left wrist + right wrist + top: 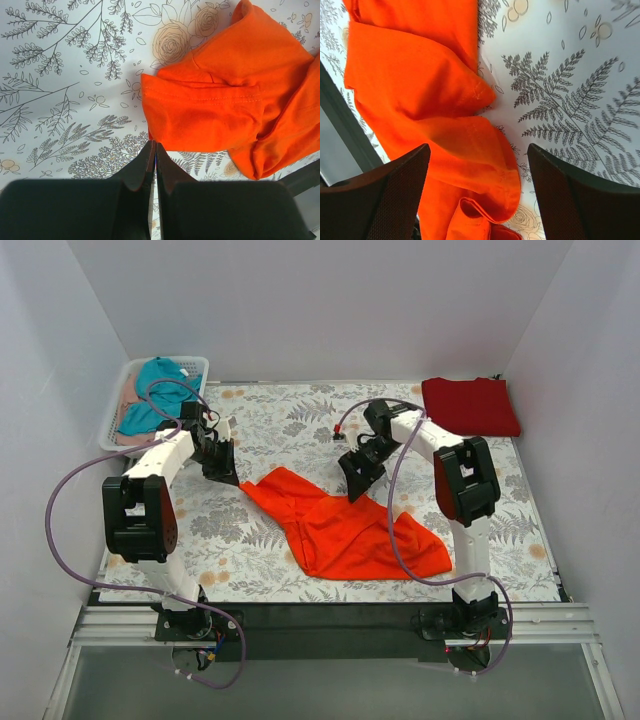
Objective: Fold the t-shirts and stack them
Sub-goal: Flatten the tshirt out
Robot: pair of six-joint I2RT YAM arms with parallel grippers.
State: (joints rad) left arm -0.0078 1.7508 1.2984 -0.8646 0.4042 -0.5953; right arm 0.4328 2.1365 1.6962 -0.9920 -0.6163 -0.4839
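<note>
The orange-red t-shirt (345,525) lies crumpled in the middle of the flowered table. The darker crimson t-shirt (470,405) rests folded flat at the back right corner. My left gripper (228,475) is shut at the orange shirt's left end. In the left wrist view its tips (154,145) sit right at the edge of a sleeve (210,115), and no cloth shows between them. My right gripper (358,480) hovers over the shirt's far edge. It stands open (479,146), and a loose fold of the orange shirt (420,75) lies below, between the fingers and free of them.
A white basket (118,405) at the back left holds a teal garment (160,380) and a pale pink one. White walls close in the table on three sides. A black rail (320,615) runs along the near edge by the arm bases.
</note>
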